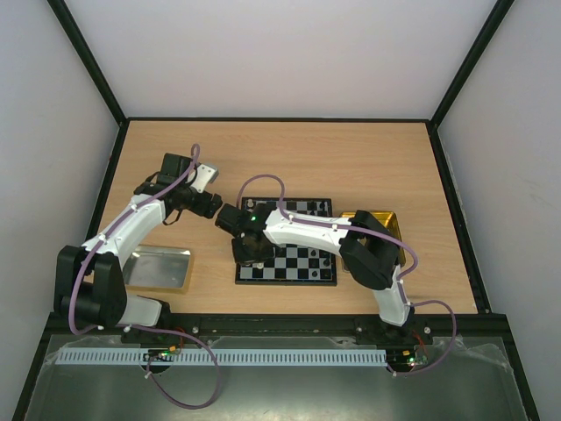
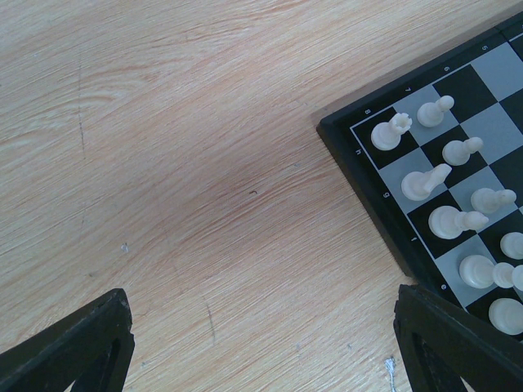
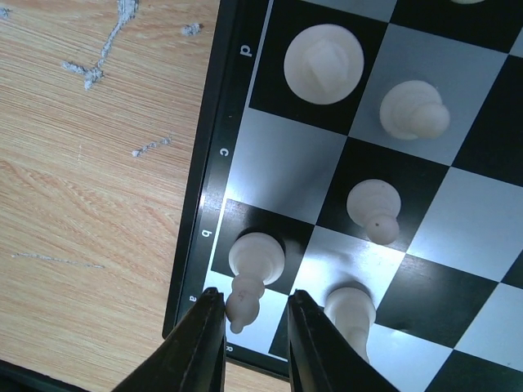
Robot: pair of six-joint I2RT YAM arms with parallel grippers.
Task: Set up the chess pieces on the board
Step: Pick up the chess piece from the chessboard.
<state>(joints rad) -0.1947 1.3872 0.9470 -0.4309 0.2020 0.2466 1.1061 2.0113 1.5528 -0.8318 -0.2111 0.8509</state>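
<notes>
Right hand (image 3: 256, 299) — half-open, empty, astride white chess piece (image 3: 257, 255) — by board (image 3: 214, 163) border letter "b"

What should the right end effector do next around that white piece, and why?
Probably close the right end effector on the white piece. The white piece stands on a dark edge square of the board, and a gap shows beside its head, so it looks unclamped; moving sideways could topple it.
</notes>
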